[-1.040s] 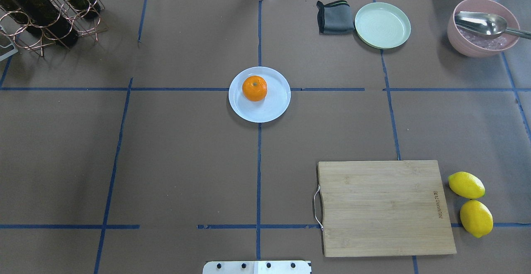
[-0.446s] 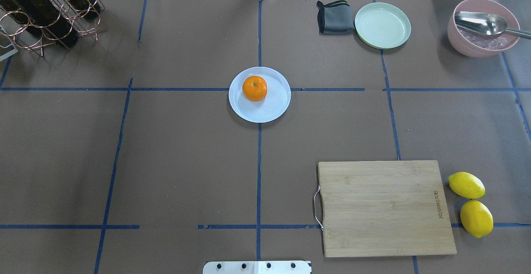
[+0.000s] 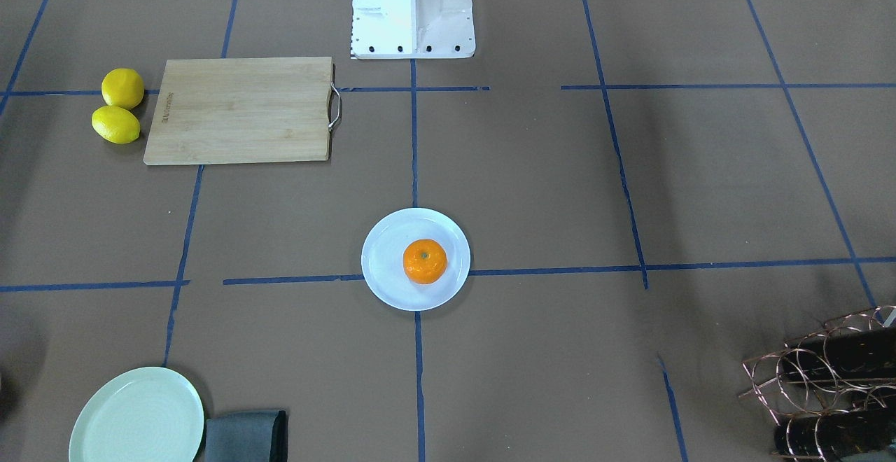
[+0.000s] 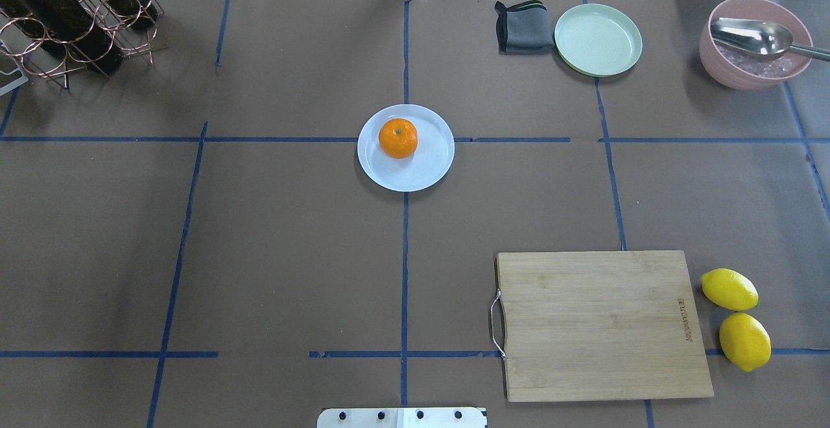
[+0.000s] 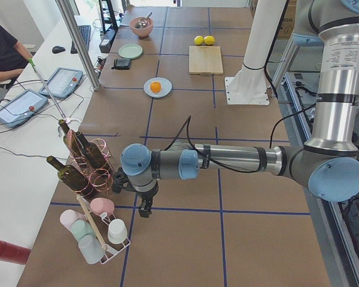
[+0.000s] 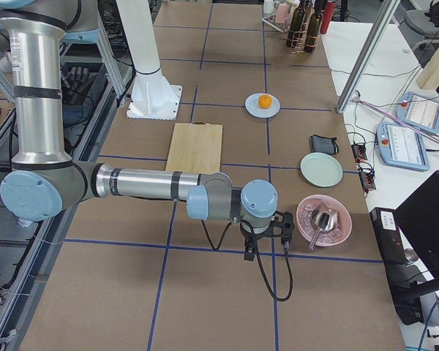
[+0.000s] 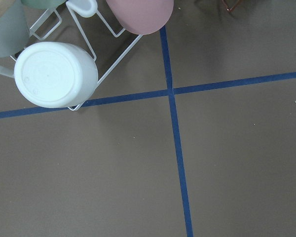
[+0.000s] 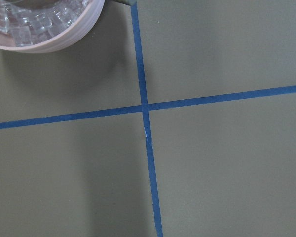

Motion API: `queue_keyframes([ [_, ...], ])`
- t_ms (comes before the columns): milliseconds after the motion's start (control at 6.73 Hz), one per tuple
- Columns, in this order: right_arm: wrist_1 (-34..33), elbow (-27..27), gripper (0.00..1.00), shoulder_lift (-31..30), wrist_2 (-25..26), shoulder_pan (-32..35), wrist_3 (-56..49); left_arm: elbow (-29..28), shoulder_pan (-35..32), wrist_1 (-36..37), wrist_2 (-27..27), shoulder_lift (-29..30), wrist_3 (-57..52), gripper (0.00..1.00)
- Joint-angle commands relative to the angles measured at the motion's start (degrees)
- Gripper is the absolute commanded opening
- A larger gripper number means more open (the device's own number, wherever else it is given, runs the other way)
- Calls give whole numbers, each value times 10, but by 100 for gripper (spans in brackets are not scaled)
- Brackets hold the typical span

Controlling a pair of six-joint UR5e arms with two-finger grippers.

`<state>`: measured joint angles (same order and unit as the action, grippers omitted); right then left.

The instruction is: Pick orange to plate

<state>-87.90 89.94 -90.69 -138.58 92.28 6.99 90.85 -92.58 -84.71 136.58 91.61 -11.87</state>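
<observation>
We look down from behind the robot's base [image 4: 402, 417] over the whole table [image 4: 259, 220], we face it from the far side, both views sharing the plate [image 4: 416, 172] and cutting board [image 4: 603, 324], two end cameras look along the table, wrist cameras close above blue tape [image 7: 178, 148]

desk [image 4: 292, 233]: brown paper cover | blue tape lines [image 4: 404, 253]: grid | white side desk [image 5: 12, 179]: alongside, carries tablets [image 5: 63, 82] | aluminium post [image 5: 78, 42]: upright at shared edge
</observation>
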Motion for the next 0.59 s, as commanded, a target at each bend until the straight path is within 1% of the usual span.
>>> queue_keyframes([
  [0, 0, 0, 100, 0, 1, 0, 0, 0, -3, 0, 0, 1, 0, 100],
  [446, 6, 1, 100, -1, 1, 0, 0, 0, -6, 0, -1, 1, 0, 100],
])
